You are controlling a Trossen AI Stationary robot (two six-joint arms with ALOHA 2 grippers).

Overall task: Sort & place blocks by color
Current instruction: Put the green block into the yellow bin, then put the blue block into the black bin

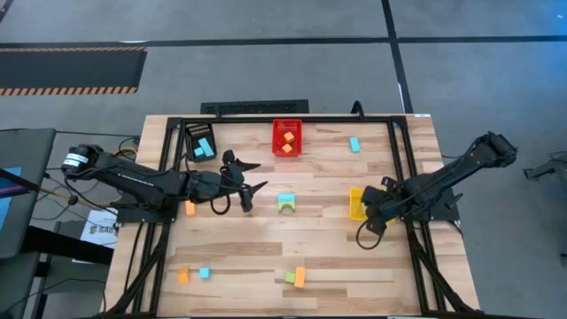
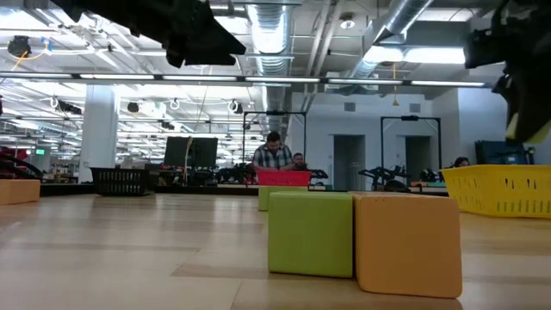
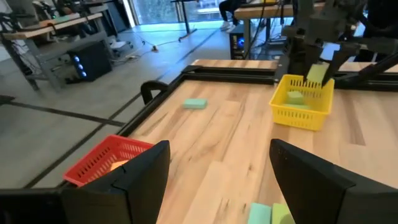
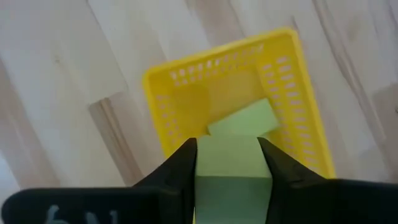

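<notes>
My right gripper [image 4: 227, 149] hangs over the yellow bin [image 1: 356, 202] at the table's right, shut on a light green block [image 4: 231, 168]. A second green block [image 4: 245, 119] lies inside that bin. My left gripper [image 1: 259, 175] is open above the table's middle left and touches nothing. Just right of it, a light blue and a green block [image 1: 286, 203] rest together on the table. Orange blocks [image 1: 286, 142] lie in the red bin [image 1: 286, 127], blue ones in the black bin [image 1: 200, 142]. Other blocks lie loose: blue [image 1: 354, 144], orange [image 1: 190, 208], several near the near edge [image 1: 299, 276]. My right gripper pinches the light green block between its two fingers, on two opposite side faces [image 4: 202, 171]. The fingers come from above, pointing down. The block is lifted clear, directly over the yellow bin's open top [image 4: 205, 99].
The near-edge blocks are an orange [image 1: 183, 276] and a blue [image 1: 204, 273] pair at the left and a green [image 1: 290, 278] and orange pair in the middle. Black frame rails [image 1: 168, 168] run along the table's sides. People sit in the room beyond the far edge [image 2: 274, 153].
</notes>
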